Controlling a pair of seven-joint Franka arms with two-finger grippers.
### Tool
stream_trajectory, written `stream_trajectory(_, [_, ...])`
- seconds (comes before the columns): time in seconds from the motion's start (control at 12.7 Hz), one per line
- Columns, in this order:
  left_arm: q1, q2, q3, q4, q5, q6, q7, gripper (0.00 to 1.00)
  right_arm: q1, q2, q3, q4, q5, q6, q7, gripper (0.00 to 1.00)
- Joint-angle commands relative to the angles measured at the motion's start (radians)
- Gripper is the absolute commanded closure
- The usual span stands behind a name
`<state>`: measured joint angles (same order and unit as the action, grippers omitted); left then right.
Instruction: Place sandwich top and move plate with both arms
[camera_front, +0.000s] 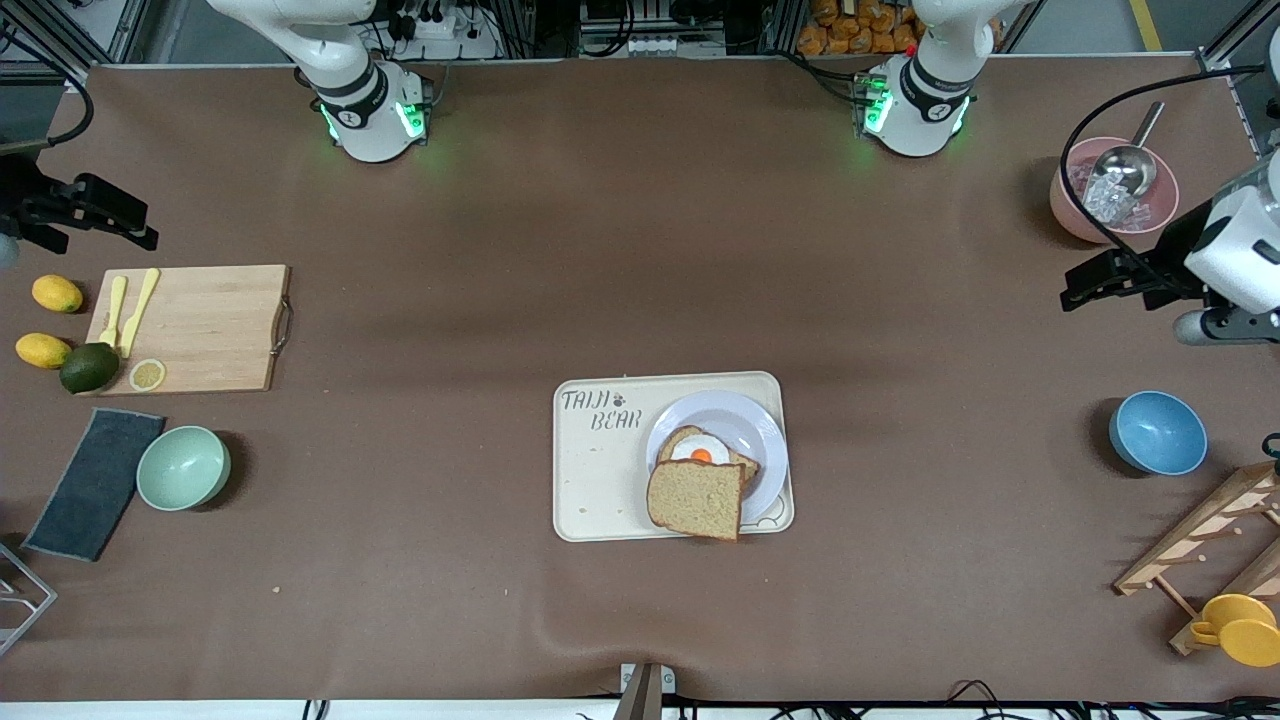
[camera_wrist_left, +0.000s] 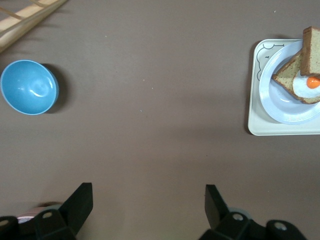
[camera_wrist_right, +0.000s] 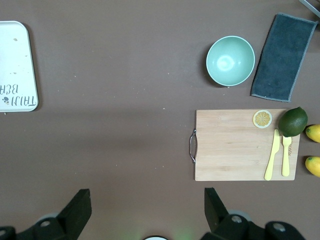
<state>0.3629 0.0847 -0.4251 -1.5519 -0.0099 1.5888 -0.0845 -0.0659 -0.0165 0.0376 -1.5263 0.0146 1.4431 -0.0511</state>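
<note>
On the plate (camera_front: 760, 440), sandwich top (camera_front: 696, 499) half-hides egg (camera_front: 700, 452).

You see a table (camera_front: 640, 250) covered in plain brown matting. Along the table's edge farthest from the front camera, a metal frame (camera_front: 530, 25) holds cables and stacked orange packets (camera_front: 860, 25). Lighting is even overhead.

Brown table (camera_front: 640, 250), cloth-covered. At the middle, a cream tray (camera_front: 600, 480) (bear lettering on it). Toward the right arm's end: a wooden cutting board (camera_front: 210, 325), 2 lemons (camera_front: 56, 293) and an avocado (camera_front: 89, 367) just beside it, then a green bowl (camera_front: 183, 467) and a dark cloth (camera_front: 95, 483) nearer the front camera. Toward the left arm's end: a pink bowl (camera_front: 1075, 215), a blue bowl (camera_front: 1158, 432), a wooden rack (camera_front: 1205, 535).
</note>
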Motion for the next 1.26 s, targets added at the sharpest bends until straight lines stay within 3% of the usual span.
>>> stream_trajectory(0.0, [-0.001,0.001,-0.009,0.049,0.031,-0.039,-0.017,0.0,-0.008,0.003,0.004,0.014,-0.015,-0.007,-0.015,0.0])
stream_trajectory(0.79, [0.007,-0.003,-0.003,0.121,0.022,-0.173,-0.011,0.0,-0.009,0.003,0.004,0.014,-0.012,-0.009,-0.015,0.0])
stream_trajectory(1.19, [0.002,-0.032,0.006,0.122,0.016,-0.171,-0.006,0.0,-0.011,0.003,0.004,0.014,-0.012,-0.009,-0.015,0.0])
